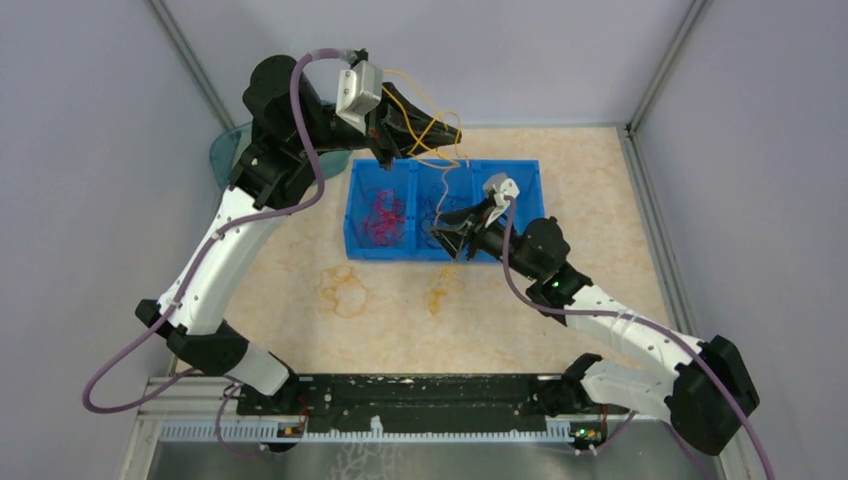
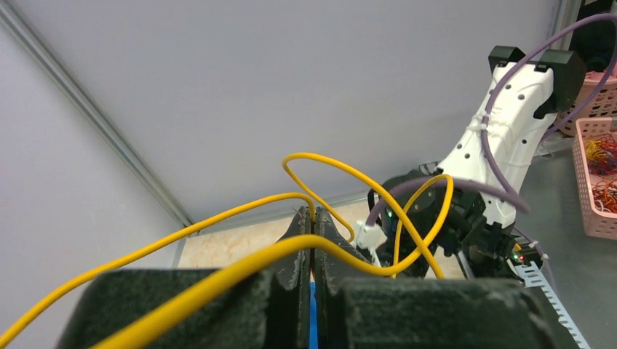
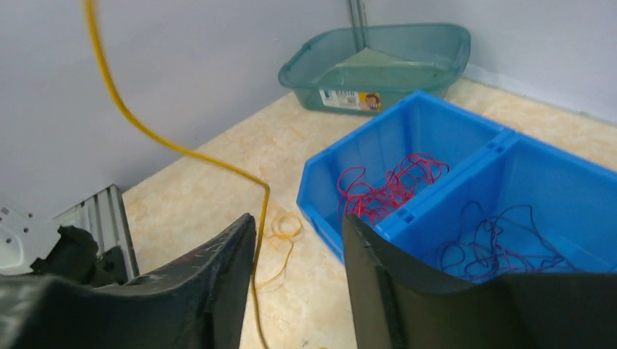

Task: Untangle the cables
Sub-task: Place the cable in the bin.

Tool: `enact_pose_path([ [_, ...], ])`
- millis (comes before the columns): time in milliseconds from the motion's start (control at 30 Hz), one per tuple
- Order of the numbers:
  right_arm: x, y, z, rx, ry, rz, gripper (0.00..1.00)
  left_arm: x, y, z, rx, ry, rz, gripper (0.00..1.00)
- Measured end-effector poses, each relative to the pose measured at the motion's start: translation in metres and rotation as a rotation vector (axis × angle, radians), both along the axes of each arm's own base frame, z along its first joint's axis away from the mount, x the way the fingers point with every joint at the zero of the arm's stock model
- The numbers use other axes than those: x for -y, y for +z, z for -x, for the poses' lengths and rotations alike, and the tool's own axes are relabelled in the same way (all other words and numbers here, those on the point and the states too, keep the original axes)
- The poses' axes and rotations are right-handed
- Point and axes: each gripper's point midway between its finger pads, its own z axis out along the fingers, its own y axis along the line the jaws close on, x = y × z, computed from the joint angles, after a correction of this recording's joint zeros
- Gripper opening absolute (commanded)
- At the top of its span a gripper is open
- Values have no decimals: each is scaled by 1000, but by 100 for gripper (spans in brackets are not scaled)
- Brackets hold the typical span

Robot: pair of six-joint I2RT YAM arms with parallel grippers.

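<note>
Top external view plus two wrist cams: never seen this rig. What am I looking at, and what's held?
Two robot arms are bolted at the near edge of a table. The top view looks down from above and behind them; each wrist view looks along one arm's own fingers. On the table sit a teal tub and a blue bin, with red cables in one compartment and dark cables in the next. The left gripper is shut on a yellow cable. The right gripper is open, holding nothing.

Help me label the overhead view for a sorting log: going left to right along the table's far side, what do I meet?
Green tub → red cables → dark cables; both cable sets lie in the blue bin.
</note>
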Motion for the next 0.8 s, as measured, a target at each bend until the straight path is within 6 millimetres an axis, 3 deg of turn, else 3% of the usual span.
enact_pose_path([
  [167, -7, -39, -1, -76, 19, -15, 31, 0, 12, 0, 24, 1, 19, 0],
  [400, -2, -99, 14, -188, 0, -13, 18, 0, 30, -3, 68, 19, 56, 0],
  [667, 10, -169, 35, -318, -68, 8, 18, -1, 61, -13, 156, 80, 131, 0],
  [800, 3, -187, 48, -349, -57, 25, 21, -5, 80, -16, 211, 115, 183, 0],
])
